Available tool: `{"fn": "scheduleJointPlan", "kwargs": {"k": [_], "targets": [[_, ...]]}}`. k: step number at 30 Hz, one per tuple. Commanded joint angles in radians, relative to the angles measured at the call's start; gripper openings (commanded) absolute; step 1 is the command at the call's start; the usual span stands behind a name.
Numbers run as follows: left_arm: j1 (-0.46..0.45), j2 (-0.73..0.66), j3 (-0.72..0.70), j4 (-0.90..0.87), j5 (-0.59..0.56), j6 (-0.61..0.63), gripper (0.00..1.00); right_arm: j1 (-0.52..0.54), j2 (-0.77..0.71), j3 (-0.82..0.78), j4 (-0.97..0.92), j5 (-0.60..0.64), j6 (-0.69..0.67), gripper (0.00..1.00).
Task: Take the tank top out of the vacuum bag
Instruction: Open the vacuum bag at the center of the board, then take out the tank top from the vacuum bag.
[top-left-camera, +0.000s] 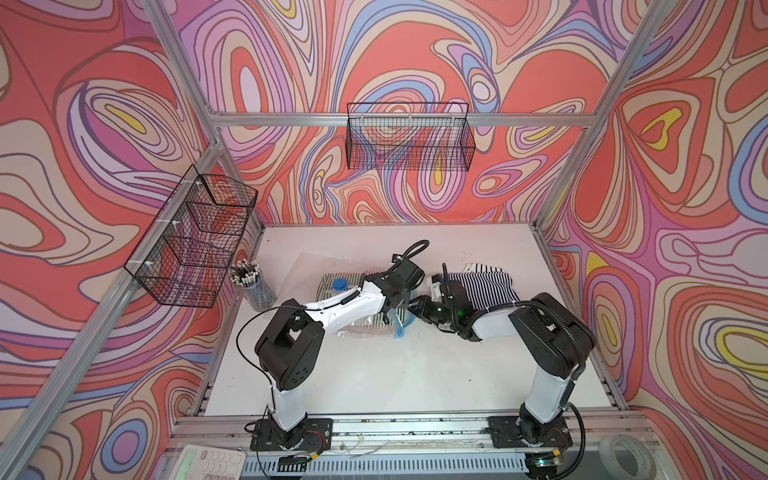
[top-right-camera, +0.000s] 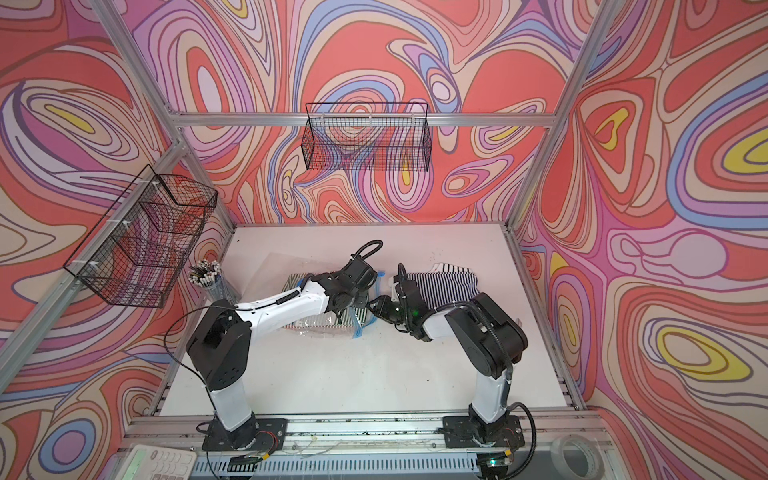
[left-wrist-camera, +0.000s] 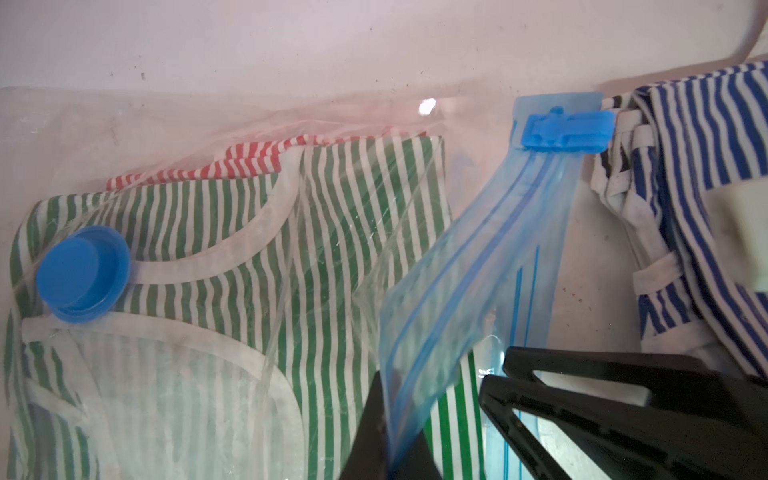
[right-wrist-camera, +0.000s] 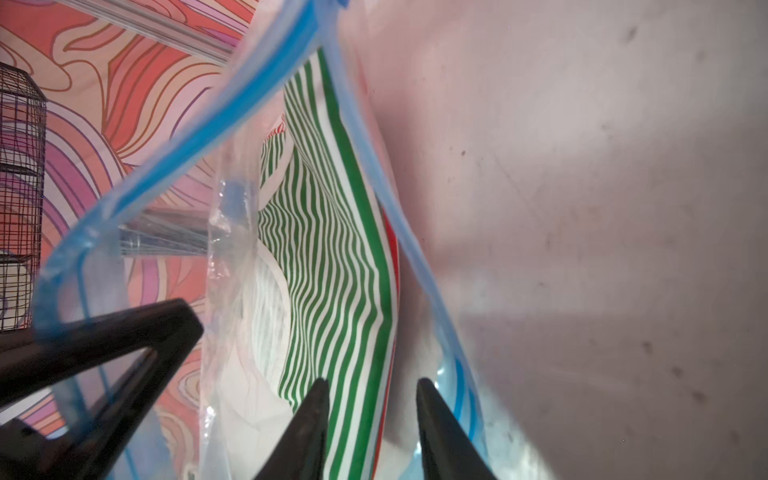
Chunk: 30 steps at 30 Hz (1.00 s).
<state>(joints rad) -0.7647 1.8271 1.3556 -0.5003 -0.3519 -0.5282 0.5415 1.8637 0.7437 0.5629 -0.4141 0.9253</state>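
Vacuum bag (top-left-camera: 316, 266) lies left of centre of surface (top-left-camera: 374, 374) in both top views, near half bare. Left wrist: left end effector (left-wrist-camera: 395, 453) clenched on zip strip (left-wrist-camera: 498, 249), lifted. Right wrist: right end effector (right-wrist-camera: 374, 399) inside mouth, jaws apart astride green-striped tank top (right-wrist-camera: 332, 270); grip unclear.

No text, label, brand or number is legible; keys on the white keypad device (top-left-camera: 210, 463) at lower left are too small.
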Motion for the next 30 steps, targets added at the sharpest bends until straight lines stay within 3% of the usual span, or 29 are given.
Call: {"fn": "scheduleJointPlan", "kwargs": {"k": [1,10,13,17,30], "targets": [[0.005,-0.056,-0.027,0.020,0.009,-0.016,0.00,0.014,0.039,0.028,0.041,-0.017,0.010,0.36],[0.006,-0.058,-0.047,0.028,0.021,-0.011,0.00,0.016,0.107,0.078,0.077,-0.032,0.040,0.32],[0.005,-0.054,-0.052,0.026,0.018,-0.012,0.00,0.016,0.111,0.082,0.103,-0.038,0.055,0.25],[0.005,-0.048,-0.059,0.030,0.016,-0.009,0.00,0.018,0.095,0.075,0.107,-0.038,0.065,0.07],[0.007,-0.032,-0.059,0.030,-0.003,-0.016,0.00,0.023,0.002,0.096,-0.040,0.024,-0.027,0.00]]}}
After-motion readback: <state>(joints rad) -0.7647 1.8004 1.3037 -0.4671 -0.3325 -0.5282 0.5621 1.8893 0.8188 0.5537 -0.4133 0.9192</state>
